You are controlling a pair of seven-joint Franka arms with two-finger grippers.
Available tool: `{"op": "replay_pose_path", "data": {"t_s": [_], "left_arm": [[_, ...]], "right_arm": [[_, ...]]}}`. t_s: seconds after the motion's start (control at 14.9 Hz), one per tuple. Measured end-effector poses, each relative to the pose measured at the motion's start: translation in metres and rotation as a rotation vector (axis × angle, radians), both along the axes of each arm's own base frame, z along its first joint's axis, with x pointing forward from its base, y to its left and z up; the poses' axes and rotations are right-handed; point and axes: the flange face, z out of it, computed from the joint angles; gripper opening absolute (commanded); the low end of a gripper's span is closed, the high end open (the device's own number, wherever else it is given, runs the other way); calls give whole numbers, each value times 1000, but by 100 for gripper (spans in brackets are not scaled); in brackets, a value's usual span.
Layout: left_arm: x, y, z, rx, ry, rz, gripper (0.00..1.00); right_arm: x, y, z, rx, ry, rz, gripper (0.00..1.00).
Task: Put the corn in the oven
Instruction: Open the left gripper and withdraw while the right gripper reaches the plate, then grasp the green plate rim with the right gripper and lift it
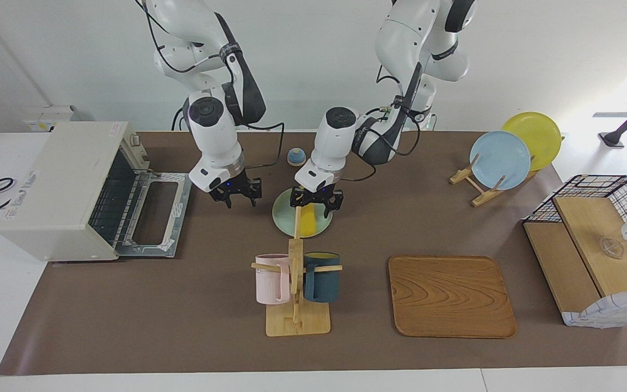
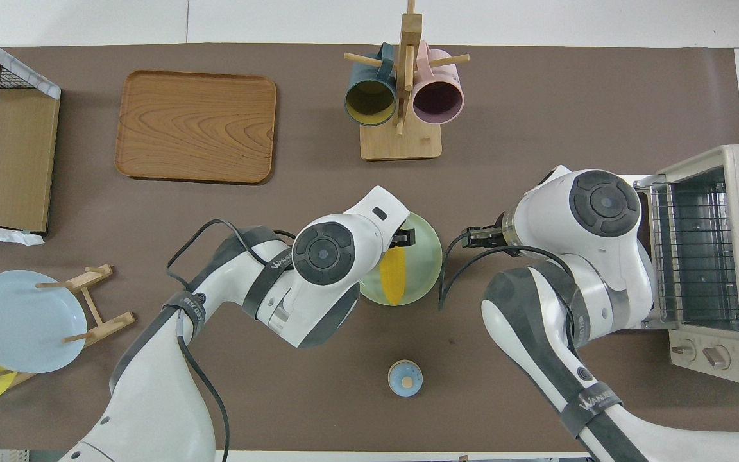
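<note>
The yellow corn [image 1: 308, 222] lies on a pale green plate [image 1: 283, 218] at the middle of the table; it also shows in the overhead view [image 2: 394, 276]. My left gripper [image 1: 317, 206] is low over the corn, open, with a finger on either side of it. My right gripper [image 1: 235, 197] is open and empty, over the table between the plate and the oven. The cream-white oven [image 1: 57, 185] stands at the right arm's end of the table. Its door [image 1: 155, 212] is folded down open and its wire rack [image 2: 690, 250] shows.
A wooden mug rack [image 1: 295, 272] with a pink and a dark blue mug stands just farther from the robots than the plate. A wooden tray [image 1: 451, 296], a plate stand [image 1: 501, 160] and a wire-and-wood basket box [image 1: 596, 256] are toward the left arm's end. A small blue lidded jar [image 1: 296, 157] sits near the robots.
</note>
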Motion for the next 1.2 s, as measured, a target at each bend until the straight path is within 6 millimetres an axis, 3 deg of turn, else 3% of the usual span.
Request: {"op": "replay_pose_path", "data": {"t_s": [0.2, 0.4, 0.67, 0.8, 0.94, 1.07, 1.2], "left_arm": [[25, 41, 54, 36, 20, 24, 100], [51, 97, 121, 58, 32, 81, 100], [85, 201, 188, 93, 31, 100, 100], [97, 263, 215, 120, 41, 74, 100], [98, 305, 236, 139, 64, 56, 100], [93, 331, 250, 149, 94, 64, 100], [81, 350, 259, 162, 150, 57, 100]], "right_arm": [[-1, 7, 0, 19, -2, -2, 78], [-7, 33, 4, 83, -14, -12, 74], [-34, 120, 20, 96, -37, -25, 74], [-36, 164, 36, 53, -41, -24, 74], [-34, 215, 40, -10, -64, -37, 73], [-39, 266, 13, -65, -95, -24, 66], [-44, 291, -26, -104, -94, -4, 48]]}}
